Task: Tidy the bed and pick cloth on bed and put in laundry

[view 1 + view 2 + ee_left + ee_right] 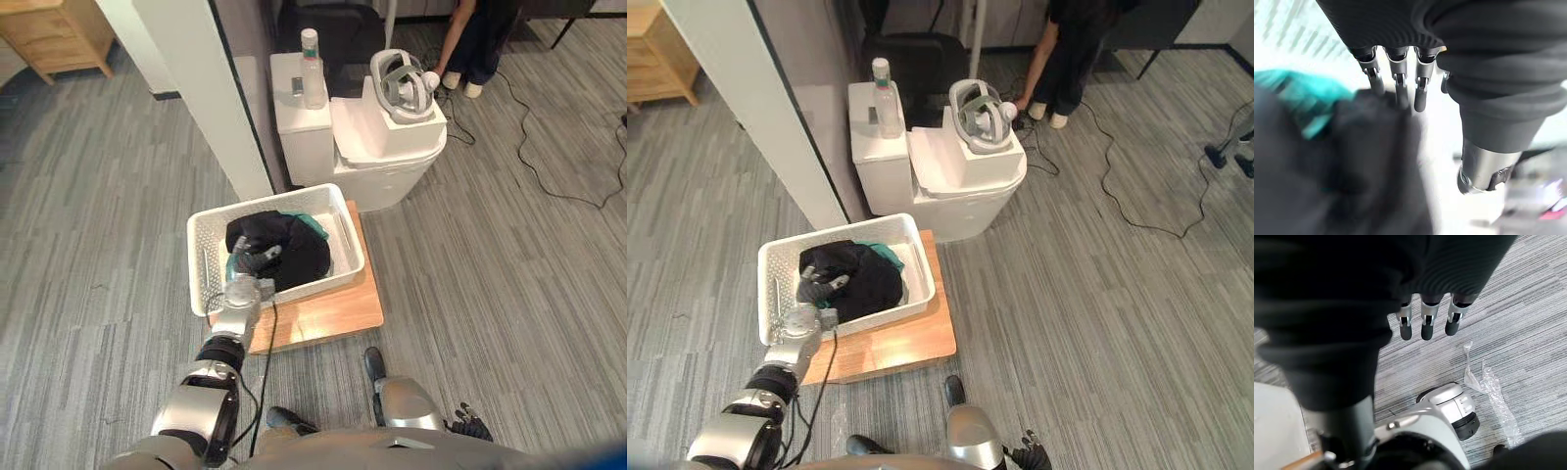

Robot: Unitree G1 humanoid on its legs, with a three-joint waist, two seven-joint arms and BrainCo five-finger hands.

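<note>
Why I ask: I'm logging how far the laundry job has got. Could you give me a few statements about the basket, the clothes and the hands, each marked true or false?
1. The black cloth lies inside the white basket. True.
2. The basket stands directly on the grey floor. False: it stands on a wooden board.
3. The left hand reaches over the black cloth with straight fingers. True.
4. The right hand holds a teal cloth. False: it hangs low over the floor holding nothing, and the teal cloth is in the basket.
5. A bottle lies in the basket. False: the bottle stands upright on the white cabinet.
</note>
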